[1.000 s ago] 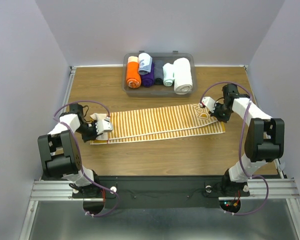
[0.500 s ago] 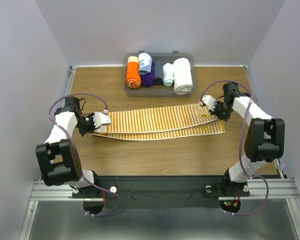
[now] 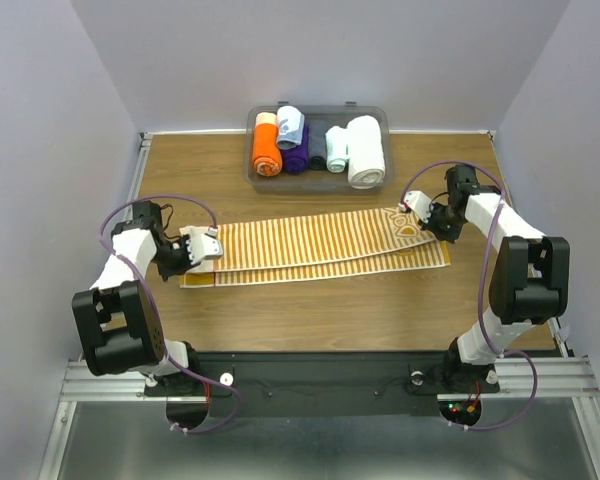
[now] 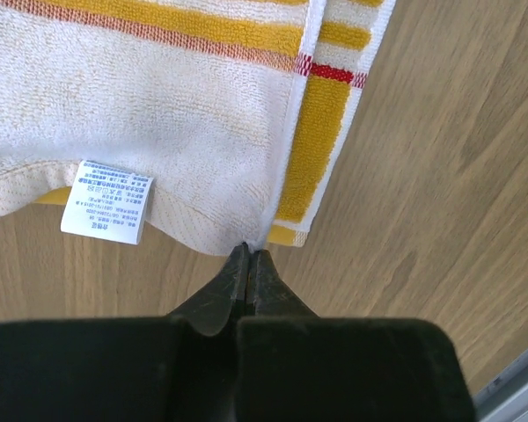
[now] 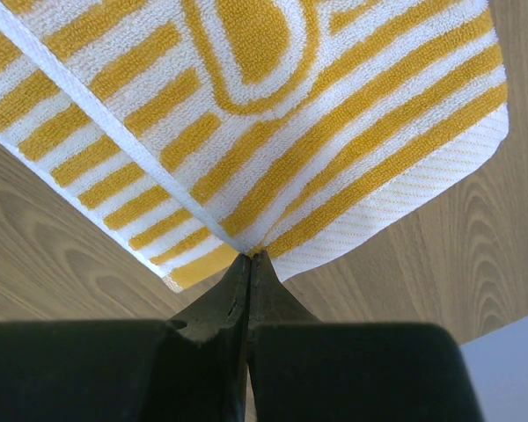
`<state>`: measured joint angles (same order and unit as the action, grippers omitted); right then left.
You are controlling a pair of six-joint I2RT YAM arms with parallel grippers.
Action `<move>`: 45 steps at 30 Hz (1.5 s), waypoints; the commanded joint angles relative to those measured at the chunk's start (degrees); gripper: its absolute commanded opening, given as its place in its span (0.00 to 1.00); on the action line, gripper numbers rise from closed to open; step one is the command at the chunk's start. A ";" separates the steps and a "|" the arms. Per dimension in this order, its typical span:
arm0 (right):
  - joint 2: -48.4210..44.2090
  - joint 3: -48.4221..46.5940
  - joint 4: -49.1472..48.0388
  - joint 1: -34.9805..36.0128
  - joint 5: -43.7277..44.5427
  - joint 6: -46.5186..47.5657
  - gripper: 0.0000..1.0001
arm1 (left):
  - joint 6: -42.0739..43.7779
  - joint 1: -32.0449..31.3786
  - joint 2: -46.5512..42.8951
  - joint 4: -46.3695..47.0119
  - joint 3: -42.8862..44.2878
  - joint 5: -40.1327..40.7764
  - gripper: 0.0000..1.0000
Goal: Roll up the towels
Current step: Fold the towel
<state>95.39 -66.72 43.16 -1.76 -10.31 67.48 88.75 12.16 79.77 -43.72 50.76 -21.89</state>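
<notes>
The yellow-and-white striped towel [image 3: 315,245] lies stretched in a long folded strip across the table's middle. My left gripper [image 3: 198,246] is shut on its left end, pinching the white hem [image 4: 260,236] beside a small label [image 4: 106,200]. My right gripper [image 3: 427,222] is shut on its right end, at the corner by the yellow emblem [image 5: 251,237]. A pale blue towel [image 3: 290,125] lies rolled in the tray.
A grey tray [image 3: 318,183] at the back holds orange [image 3: 266,146], purple [image 3: 297,152], dark, pale and thick white [image 3: 365,150] rolls. Bare wooden table lies in front of and behind the towel.
My left gripper rose a little with the towel's end. The right gripper shifted only slightly.
</notes>
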 commanded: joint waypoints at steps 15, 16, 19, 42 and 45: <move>-5.48 0.34 6.41 0.53 -1.30 2.21 0.01 | 0.99 2.51 -4.00 -8.31 5.32 2.81 0.00; -5.83 1.75 6.67 0.53 -0.51 3.95 0.01 | 1.07 2.69 -4.09 -8.05 4.18 3.86 0.00; -6.27 5.27 6.68 0.53 -0.06 4.94 0.01 | 0.99 3.04 -4.09 -6.82 1.72 4.84 0.00; -2.49 -4.21 9.58 0.36 -1.12 1.24 0.01 | -4.03 2.95 -2.32 -9.53 8.03 0.62 0.00; -3.99 -3.95 10.72 0.18 -0.86 2.65 0.00 | -3.41 3.22 -4.00 -11.64 9.09 0.97 0.00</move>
<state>94.50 -69.10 50.68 -1.41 -12.16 68.31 84.71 14.76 79.48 -49.54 57.25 -19.90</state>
